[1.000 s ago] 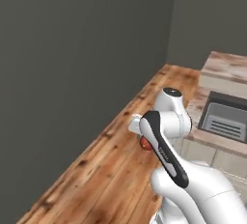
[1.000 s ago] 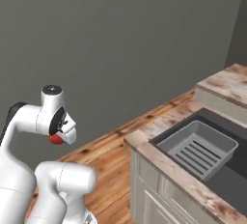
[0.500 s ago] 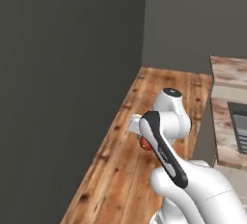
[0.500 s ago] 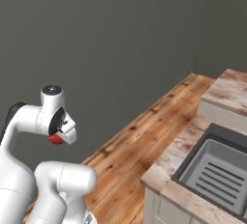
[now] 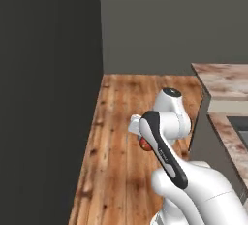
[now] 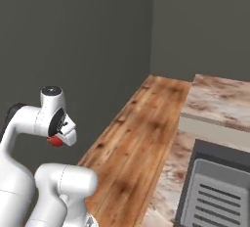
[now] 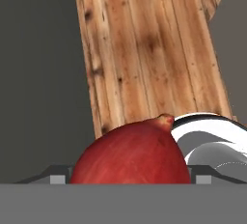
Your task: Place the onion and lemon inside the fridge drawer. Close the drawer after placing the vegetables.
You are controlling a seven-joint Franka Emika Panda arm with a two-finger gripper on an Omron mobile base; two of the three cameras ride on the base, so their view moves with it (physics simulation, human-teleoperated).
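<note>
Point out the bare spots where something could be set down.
The wooden strip between the dark wall and the marble counter is bare. The sink crowds the counter's near end. The hand holds the onion.

Kitchen: marble counter (image 6: pixel 215 96), inset sink (image 6: pixel 215 192).

The onion (image 7: pixel 130 153) has a smooth, glossy red skin with a soft sheen. Beneath it runs a floor (image 5: pixel 121 136) of knotty, grained wooden planks with a satin finish. At three o'clock in the left base view, the worktop (image 5: pixel 223 81) looks like mottled pinkish polished stone. The walls (image 6: pixel 73 50) are flat, matt dark grey
</note>
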